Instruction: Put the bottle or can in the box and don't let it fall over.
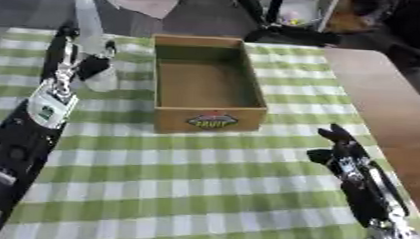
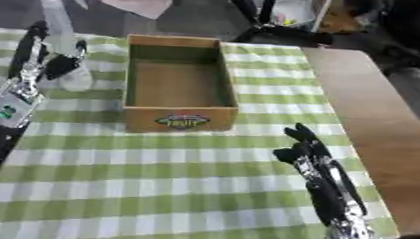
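Observation:
A tall clear bottle stands upright at the far left of the checked table, just left of the box. My left hand reaches in from the lower left, and its dark fingers stand spread at the bottle's lower part. The bottle's base looks close to the cloth; whether it touches I cannot tell. The open brown box sits in the middle with a coloured logo on its near wall and nothing inside. My right hand hovers open at the lower right, fingers forward, well apart from the box.
A green and white checked cloth covers the table. A bare wooden strip runs along the right side. Beyond the far edge are a black chair base and pink fabric.

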